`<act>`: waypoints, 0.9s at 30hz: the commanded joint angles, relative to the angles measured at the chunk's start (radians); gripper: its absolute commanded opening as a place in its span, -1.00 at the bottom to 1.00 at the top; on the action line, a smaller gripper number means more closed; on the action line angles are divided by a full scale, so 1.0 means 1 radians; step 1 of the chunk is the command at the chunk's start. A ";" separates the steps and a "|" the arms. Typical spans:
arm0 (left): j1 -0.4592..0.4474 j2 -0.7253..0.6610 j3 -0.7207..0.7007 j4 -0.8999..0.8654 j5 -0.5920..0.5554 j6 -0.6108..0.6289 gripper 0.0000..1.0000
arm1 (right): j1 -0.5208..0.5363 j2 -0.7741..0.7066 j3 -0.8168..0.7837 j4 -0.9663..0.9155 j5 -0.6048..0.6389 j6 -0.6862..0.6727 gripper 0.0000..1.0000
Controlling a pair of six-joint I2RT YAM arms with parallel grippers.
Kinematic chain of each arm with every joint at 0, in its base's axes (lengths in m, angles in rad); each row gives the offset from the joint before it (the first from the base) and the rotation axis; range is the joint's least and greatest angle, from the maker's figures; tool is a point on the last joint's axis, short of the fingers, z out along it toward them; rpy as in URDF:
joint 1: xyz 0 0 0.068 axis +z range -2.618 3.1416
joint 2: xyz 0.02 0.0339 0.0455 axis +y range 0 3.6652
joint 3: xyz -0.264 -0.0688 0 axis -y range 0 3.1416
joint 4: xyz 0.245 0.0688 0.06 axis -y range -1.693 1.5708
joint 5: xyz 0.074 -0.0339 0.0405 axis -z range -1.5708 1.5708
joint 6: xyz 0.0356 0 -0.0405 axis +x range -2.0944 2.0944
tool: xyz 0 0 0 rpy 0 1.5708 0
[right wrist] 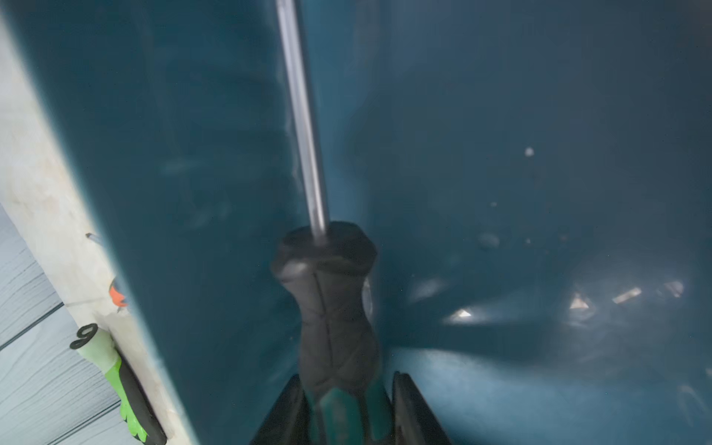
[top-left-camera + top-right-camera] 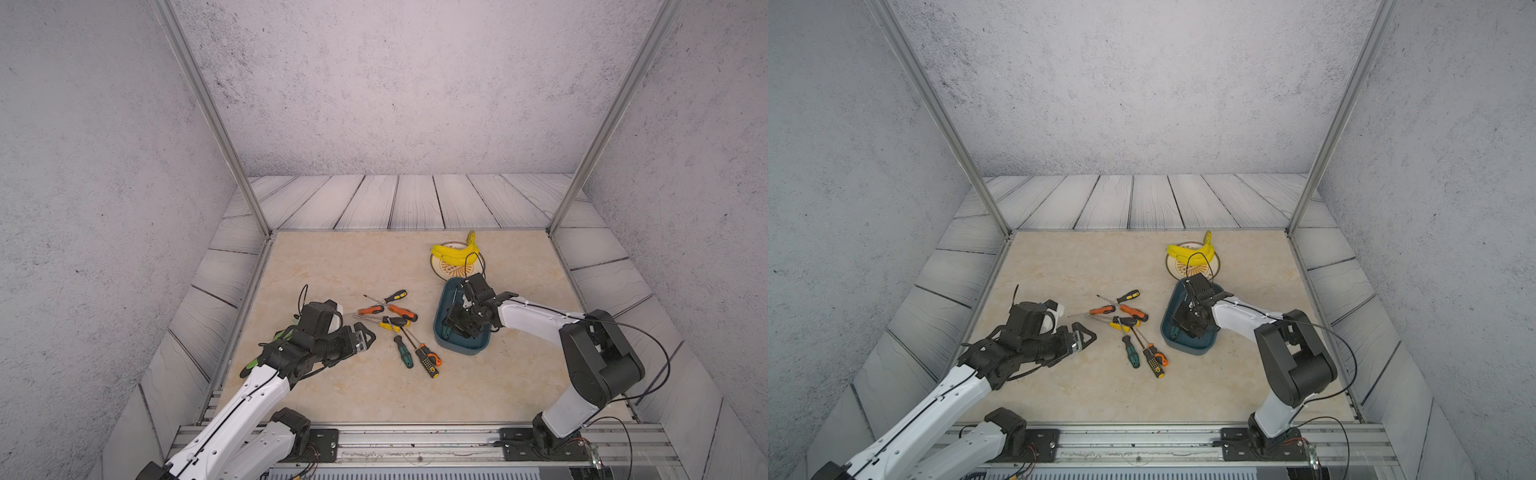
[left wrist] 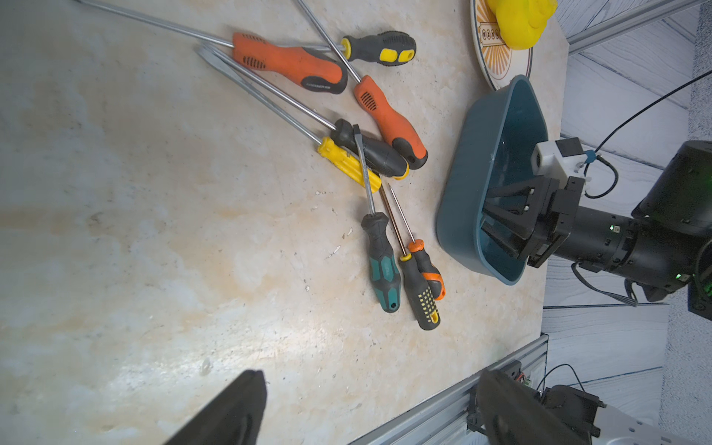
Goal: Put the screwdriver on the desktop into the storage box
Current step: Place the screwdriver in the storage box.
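Left pincer [image 2: 368,337] spread; right pincer [image 1: 346,385] (grip unclear) in storage box [image 2: 465,348] near plate [image 2: 441,270].

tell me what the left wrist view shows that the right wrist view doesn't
Only the left wrist view: the full pile of loose screwdrivers on the desktop, the plate with the banana, and the right claw seen from outside, reaching into the storage box.
Only the right wrist view: a screwdriver with a black and teal handle inside the box, between that claw's fingers, and a green and black glove by the desktop's edge.
Both: the storage box's teal wall, bare desktop, and the pile, though the right wrist view catches just an orange sliver.
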 commanded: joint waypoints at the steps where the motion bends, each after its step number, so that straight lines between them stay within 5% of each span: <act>1: -0.006 0.003 -0.008 -0.004 -0.001 0.003 0.84 | -0.003 -0.004 0.019 0.018 -0.016 -0.012 -0.04; 16: -0.007 0.025 -0.004 0.013 0.005 0.004 0.84 | -0.010 -0.204 0.083 -0.235 0.112 -0.194 0.19; 27: -0.009 0.022 -0.024 0.036 0.014 -0.004 0.84 | -0.179 -0.415 -0.020 -0.391 0.249 -0.289 0.21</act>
